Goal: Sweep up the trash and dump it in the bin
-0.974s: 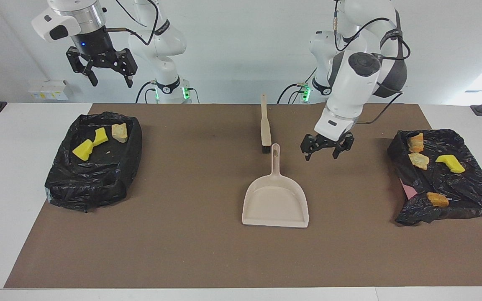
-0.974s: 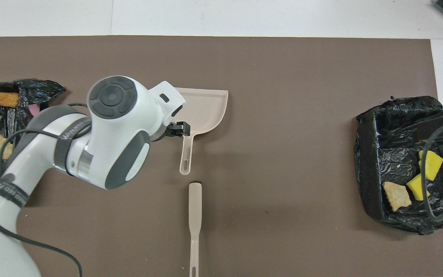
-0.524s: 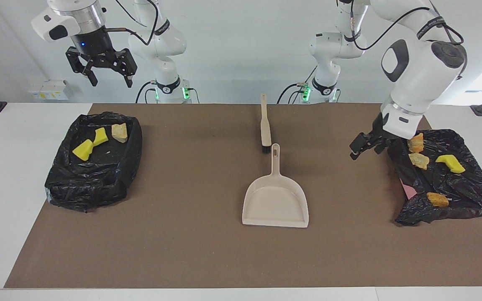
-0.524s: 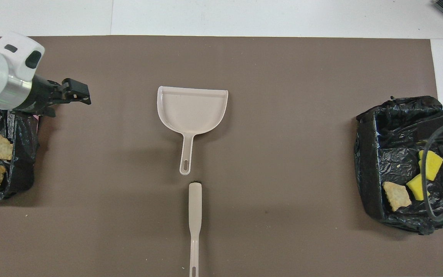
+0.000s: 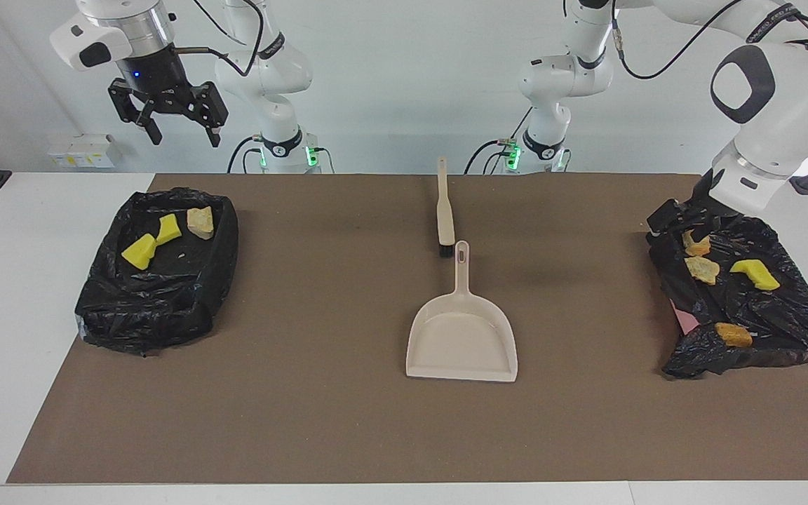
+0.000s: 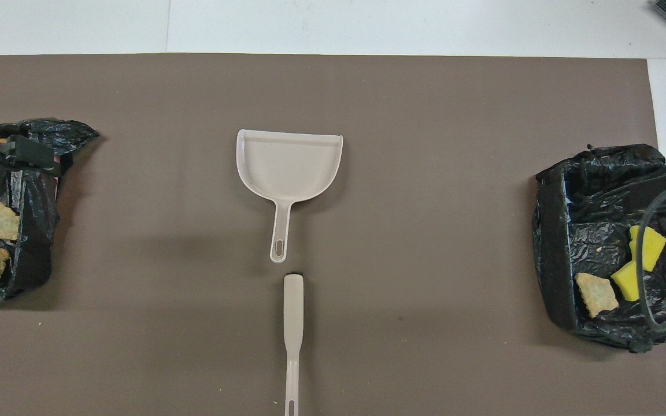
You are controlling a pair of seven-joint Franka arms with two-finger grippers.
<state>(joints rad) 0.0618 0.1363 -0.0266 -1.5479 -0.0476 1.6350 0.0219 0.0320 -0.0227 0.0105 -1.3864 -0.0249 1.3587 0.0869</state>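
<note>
Trash lies in two black-lined containers. The bin (image 5: 158, 308) at the right arm's end holds two yellow chunks (image 5: 141, 251) and a bread-like piece (image 5: 200, 221). The black bag (image 5: 762, 315) at the left arm's end carries bread-like pieces (image 5: 701, 268), a yellow chunk (image 5: 755, 273) and an orange piece (image 5: 734, 334). My left gripper (image 5: 676, 214) hangs open well above that bag's corner nearest the robots, dark against the plastic, also seen from overhead (image 6: 26, 156). My right gripper (image 5: 169, 120) waits open, high above the bin.
A beige dustpan (image 5: 461, 337) lies mid-table on the brown mat (image 5: 306, 421), handle toward the robots. A beige brush (image 5: 445, 210) lies in line with it, nearer the robots. A cable (image 6: 654, 289) hangs over the bin.
My left arm has swung away from beside the dustpan's handle toward its own end of the table, and its gripper now hangs over the black bag. The right arm has hardly moved.
</note>
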